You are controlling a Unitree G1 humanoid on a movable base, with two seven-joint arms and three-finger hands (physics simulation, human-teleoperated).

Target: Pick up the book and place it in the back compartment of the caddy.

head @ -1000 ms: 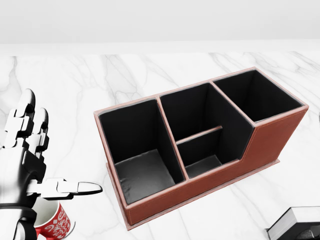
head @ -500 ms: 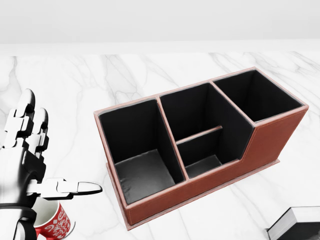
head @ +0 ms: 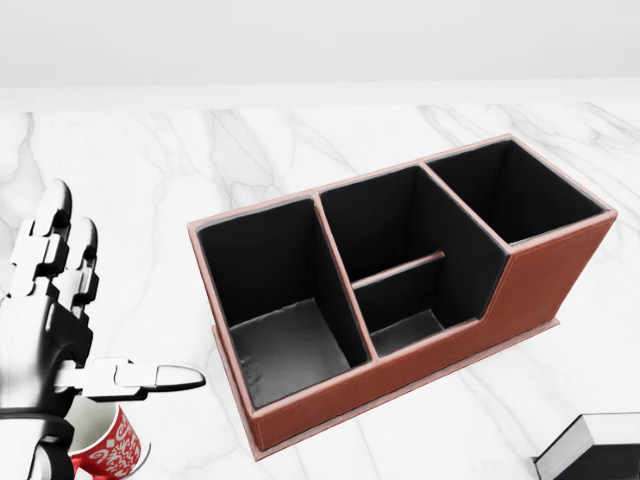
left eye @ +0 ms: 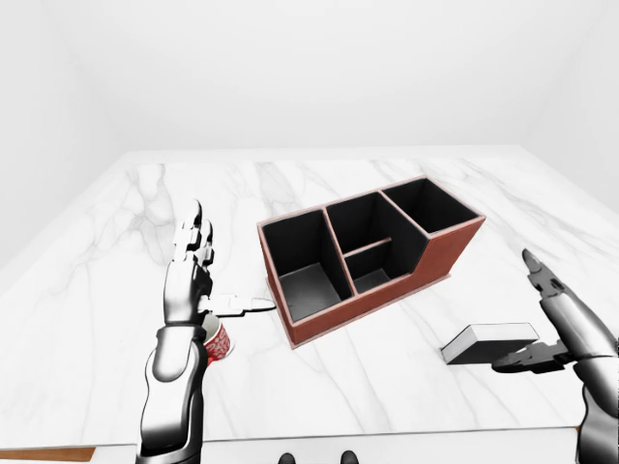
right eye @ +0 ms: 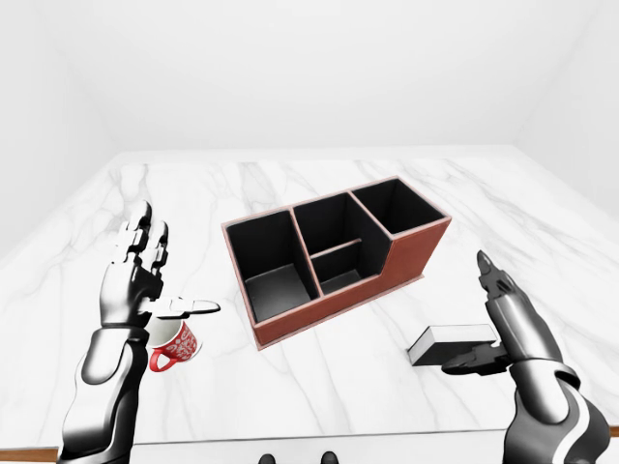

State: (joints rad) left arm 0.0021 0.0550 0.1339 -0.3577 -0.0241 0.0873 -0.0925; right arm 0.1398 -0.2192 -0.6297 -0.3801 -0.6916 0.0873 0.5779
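The book (left eye: 489, 342) lies flat near the marble table's (left eye: 116, 261) bottom edge, just beside my open, empty right hand (right eye: 508, 324). The empty caddy (left eye: 368, 253) sits mid-table, apart. My left hand (left eye: 191, 275) hangs spread above a red mug (right eye: 176, 343). White walls surround.

White swirl pattern on red mug (right eye: 175, 343).

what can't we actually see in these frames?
- Book: head view's bottom-right corner cuts it off; cover unreadable in every view.
- Mug: partly behind the left robot hand.
- Right robot hand: absent from head view; contact with the book is unclear.
- Caddy: far outer wall hidden.
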